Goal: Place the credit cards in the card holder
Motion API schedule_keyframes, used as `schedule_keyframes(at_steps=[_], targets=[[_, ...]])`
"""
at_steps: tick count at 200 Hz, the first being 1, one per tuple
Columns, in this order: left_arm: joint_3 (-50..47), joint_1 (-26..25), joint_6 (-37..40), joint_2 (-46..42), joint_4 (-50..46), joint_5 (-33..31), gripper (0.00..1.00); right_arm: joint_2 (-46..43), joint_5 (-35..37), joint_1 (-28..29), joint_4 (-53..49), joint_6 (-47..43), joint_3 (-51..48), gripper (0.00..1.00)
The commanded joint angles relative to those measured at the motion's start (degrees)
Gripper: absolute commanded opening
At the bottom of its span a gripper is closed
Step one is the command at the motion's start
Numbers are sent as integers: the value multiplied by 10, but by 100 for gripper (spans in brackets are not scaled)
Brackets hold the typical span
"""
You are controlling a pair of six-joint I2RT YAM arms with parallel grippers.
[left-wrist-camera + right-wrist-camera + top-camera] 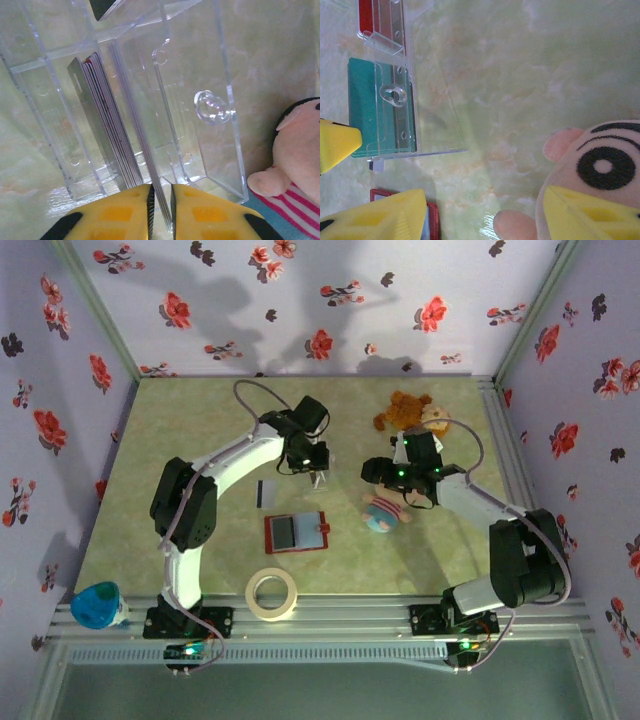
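Green marbled table, from its wrist left tool part open around card in clear stand, right tool open

No legible text, seemingly.

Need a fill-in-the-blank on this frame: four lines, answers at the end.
1. The card holder lies open, and its outer cover is ___.
2. The cream ring near the card holder is a roll of ___.
3. The slotted stand holding the credit cards is made of ___ plastic.
4. The left fingers and the right fingers are ___ in colour.
Missing words: red; tape; clear; yellow.
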Motion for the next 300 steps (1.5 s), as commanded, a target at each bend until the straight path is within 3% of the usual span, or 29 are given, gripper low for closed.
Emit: schedule_keyframes(at_steps=[1, 40, 54, 71, 103, 141, 175, 300], targets=[[-6, -3, 11, -18, -23, 1, 17, 16, -10, -3, -19, -11, -7, 64], [-10, -3, 14, -26, -23, 1, 13, 28, -8, -2, -21, -16, -5, 64], [-12, -3, 13, -31, -20, 1, 19, 34, -14, -3, -24, -18, 0, 65], [-12, -4, 14, -32, -16, 1, 33, 41, -34, -3, -11, -13, 2, 65], [-7, -3, 10, -24, -5, 18, 40, 60, -81, 3, 91, 44, -1, 65], [0, -1, 1, -14, 8, 41, 40, 128, -116, 2, 139, 98, 40, 60], [3, 5, 2, -13, 8, 44, 29, 155, -118, 4, 133, 108, 68, 58], [-6, 8, 8, -31, 22, 55, 8, 168, -126, 22, 80, 70, 91, 60]])
